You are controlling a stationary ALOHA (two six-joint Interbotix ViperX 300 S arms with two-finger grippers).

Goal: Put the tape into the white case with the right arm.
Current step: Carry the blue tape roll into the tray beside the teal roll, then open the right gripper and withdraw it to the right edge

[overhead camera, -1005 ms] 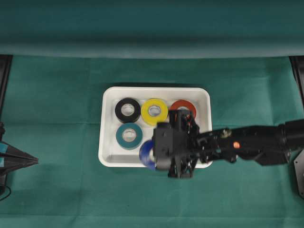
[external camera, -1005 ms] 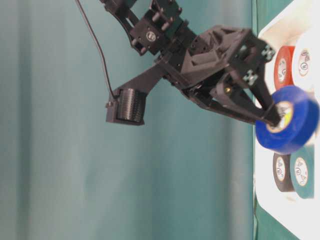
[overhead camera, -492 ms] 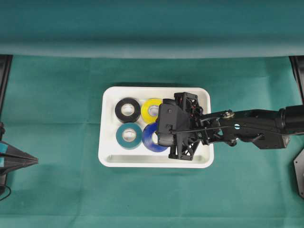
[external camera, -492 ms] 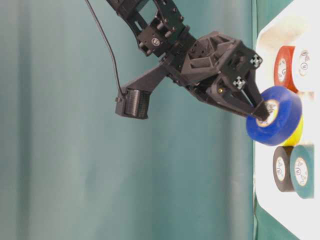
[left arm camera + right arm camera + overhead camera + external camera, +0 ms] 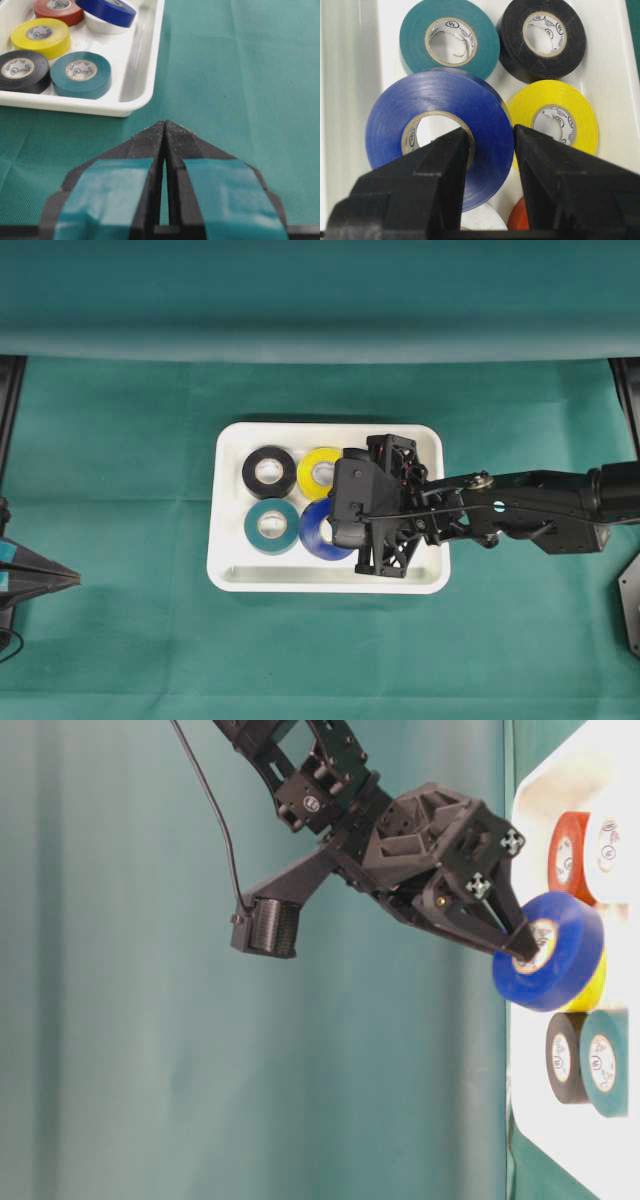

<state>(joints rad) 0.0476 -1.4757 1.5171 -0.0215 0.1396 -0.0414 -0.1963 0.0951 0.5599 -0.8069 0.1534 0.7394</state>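
Note:
The blue tape (image 5: 313, 531) is held tilted above the white case (image 5: 228, 578) and its rolls. My right gripper (image 5: 490, 137) straddles the tape's wall, one finger in the core and the other against the outer face, shut on it. From table level the fingertips (image 5: 520, 942) pinch the blue tape (image 5: 552, 966) just above the tray. The gripper body hides the tape's right half from overhead. My left gripper (image 5: 164, 123) rests shut over green cloth at the far left (image 5: 72, 580), holding nothing.
Black (image 5: 268, 471), yellow (image 5: 317, 472) and teal (image 5: 271, 525) rolls lie flat in the case, with a red roll (image 5: 568, 855) at its right end. Green cloth covers the table all round the case.
Since one second ago the right gripper has carried the blue tape from the case's near rim further in, over the tray. Nothing visibly differs from half a second ago.

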